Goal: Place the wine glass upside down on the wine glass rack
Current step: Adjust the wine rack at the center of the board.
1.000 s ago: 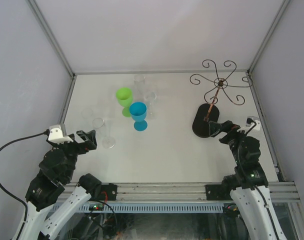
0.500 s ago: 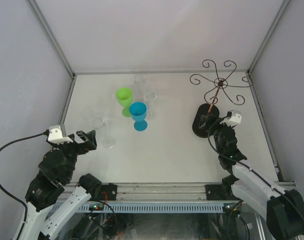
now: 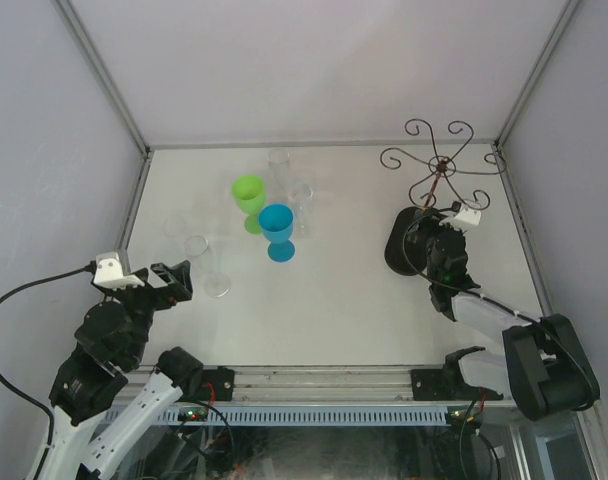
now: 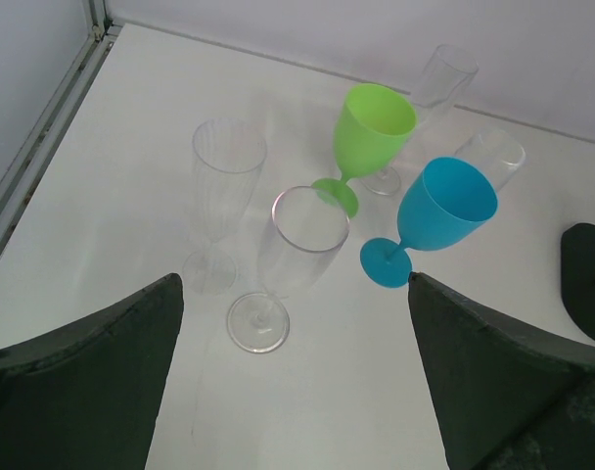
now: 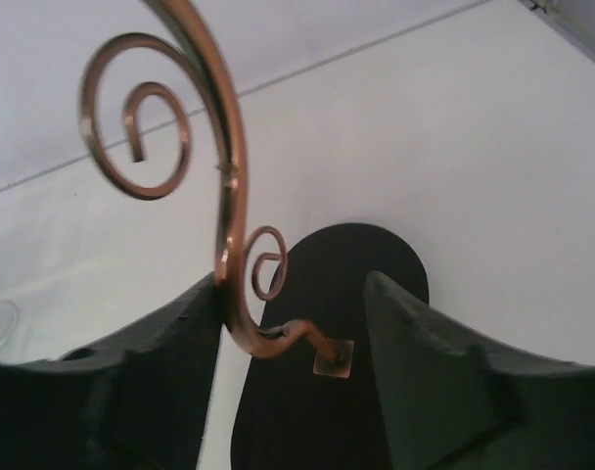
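The wine glass rack stands at the far right, a thin brown wire stem with curled arms on a black oval base. My right gripper is open low over that base. In the right wrist view its fingers stand either side of the stem's foot, with a spiral arm close in front. My left gripper is open and empty, near-left of the glasses. In the left wrist view a clear wine glass stands upright just ahead of the left gripper.
More upright glasses stand mid-table: a second clear one, a green one, a blue one and two clear ones behind. Cage walls and metal rails enclose the table.
My right arm has reached forward and turned, bringing its open gripper down over the rack's base and around the stem. The left arm and the glasses have not moved.
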Robot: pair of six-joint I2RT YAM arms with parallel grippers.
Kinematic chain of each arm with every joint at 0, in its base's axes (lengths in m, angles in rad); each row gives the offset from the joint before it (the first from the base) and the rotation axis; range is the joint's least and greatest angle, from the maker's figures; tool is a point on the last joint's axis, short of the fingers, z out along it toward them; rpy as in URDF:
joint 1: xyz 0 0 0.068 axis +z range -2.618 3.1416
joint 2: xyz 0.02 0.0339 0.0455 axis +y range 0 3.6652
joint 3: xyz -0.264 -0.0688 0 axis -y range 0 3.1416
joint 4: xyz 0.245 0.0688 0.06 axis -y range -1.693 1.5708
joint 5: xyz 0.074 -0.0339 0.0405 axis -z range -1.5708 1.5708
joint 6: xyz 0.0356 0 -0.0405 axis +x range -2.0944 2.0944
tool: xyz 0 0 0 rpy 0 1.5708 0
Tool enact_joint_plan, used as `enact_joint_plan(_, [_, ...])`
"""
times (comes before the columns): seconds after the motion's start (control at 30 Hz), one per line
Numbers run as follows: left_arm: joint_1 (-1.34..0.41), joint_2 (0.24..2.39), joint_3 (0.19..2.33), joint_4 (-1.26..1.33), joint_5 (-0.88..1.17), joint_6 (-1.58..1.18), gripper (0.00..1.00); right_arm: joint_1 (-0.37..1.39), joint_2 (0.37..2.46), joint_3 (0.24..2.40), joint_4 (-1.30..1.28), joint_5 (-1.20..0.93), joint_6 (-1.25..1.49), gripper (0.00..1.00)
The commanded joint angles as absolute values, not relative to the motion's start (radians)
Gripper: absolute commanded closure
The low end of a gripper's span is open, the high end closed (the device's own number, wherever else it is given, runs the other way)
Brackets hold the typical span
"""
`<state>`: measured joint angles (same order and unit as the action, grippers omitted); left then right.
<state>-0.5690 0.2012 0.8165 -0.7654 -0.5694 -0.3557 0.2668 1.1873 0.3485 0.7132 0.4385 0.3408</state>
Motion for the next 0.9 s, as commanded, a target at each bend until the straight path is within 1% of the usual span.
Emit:
enact_joint_plan(0.0, [-0.561, 0.196, 0.825, -0.729, -0.556, -0.356, 0.0, 0.238, 1.236, 0.4, 0.798, 0.4, 0.29, 0.49])
enact_joint_plan(0.07, [-0.561, 0.197, 0.825, -0.729, -0.556, -0.356, 0.0, 0.22, 1.259, 0.411, 0.795, 0.368, 0.286, 0.59])
enact_joint_plan(0.2, [-0.561, 0.201, 0.825, -0.728, -0.555, -0.356, 0.0, 0.183, 1.276, 0.435, 0.78, 0.317, 0.287, 0.72])
enact_joint_plan(0.33, [-0.561, 0.199, 0.825, -0.729, -0.558, -0.356, 0.0, 0.166, 1.303, 0.473, 0.756, 0.256, 0.251, 0.91])
enact_joint_plan(0.4, [-0.562, 0.198, 0.824, -0.727, -0.558, -0.356, 0.0, 0.164, 1.316, 0.485, 0.759, 0.231, 0.228, 0.98])
enact_joint_plan(0.47, [-0.561, 0.199, 0.823, -0.728, -0.558, -0.356, 0.0, 0.164, 1.336, 0.505, 0.756, 0.194, 0.204, 1.0])
enact_joint_plan(0.6, [-0.561, 0.202, 0.824, -0.729, -0.558, -0.356, 0.0, 0.169, 1.391, 0.554, 0.762, 0.107, 0.175, 1.0])
enact_joint_plan(0.87, [-0.561, 0.208, 0.824, -0.727, -0.561, -0.356, 0.0, 0.237, 1.547, 0.705, 0.776, 0.007, 0.106, 1.0])
